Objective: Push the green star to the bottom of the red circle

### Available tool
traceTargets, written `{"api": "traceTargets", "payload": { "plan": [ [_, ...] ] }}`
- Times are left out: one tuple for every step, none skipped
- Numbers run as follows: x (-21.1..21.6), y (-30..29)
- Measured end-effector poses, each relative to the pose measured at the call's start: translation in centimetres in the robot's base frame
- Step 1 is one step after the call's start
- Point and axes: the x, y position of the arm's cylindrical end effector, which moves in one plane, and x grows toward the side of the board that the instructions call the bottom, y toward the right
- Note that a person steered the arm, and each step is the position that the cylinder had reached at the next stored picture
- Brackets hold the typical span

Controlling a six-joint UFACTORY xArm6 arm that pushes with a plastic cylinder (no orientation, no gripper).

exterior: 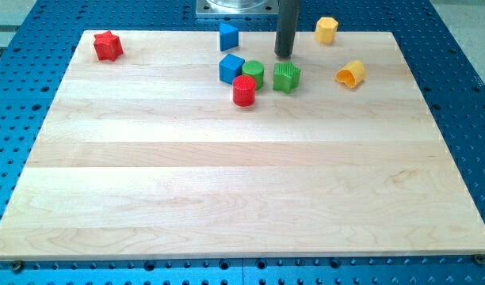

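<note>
— Green star-shaped plastic block (286,77): where does it sit?

— Just below my tip (284,56), close to it; whether they touch I cannot tell.

— And the rod's pose?

— Upright, entering from the view's top. It holds nothing, being a plain rod.

— The red round plastic cylinder (244,91)?

— Down and to the left of my tip. A green round cylinder (253,74) and a blue cube (231,67) sit left of my tip, on the wooden board (227,182).

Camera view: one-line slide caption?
My tip sits just above the green star, right of the red circle.
</note>
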Motion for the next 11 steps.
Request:
{"api": "traceTargets", "payload": {
  "plan": [
    [0.0,-1.0],
    [0.0,-1.6],
    [1.5,-1.4],
    [3.6,6.3],
    [0.4,12.8],
    [-5.2,13.4],
    [-5.6,13.2],
    [-5.5,12.6],
    [3.7,2.7],
    [7.1,-3.9],
    [2.9,-2.7]
  ]
}}
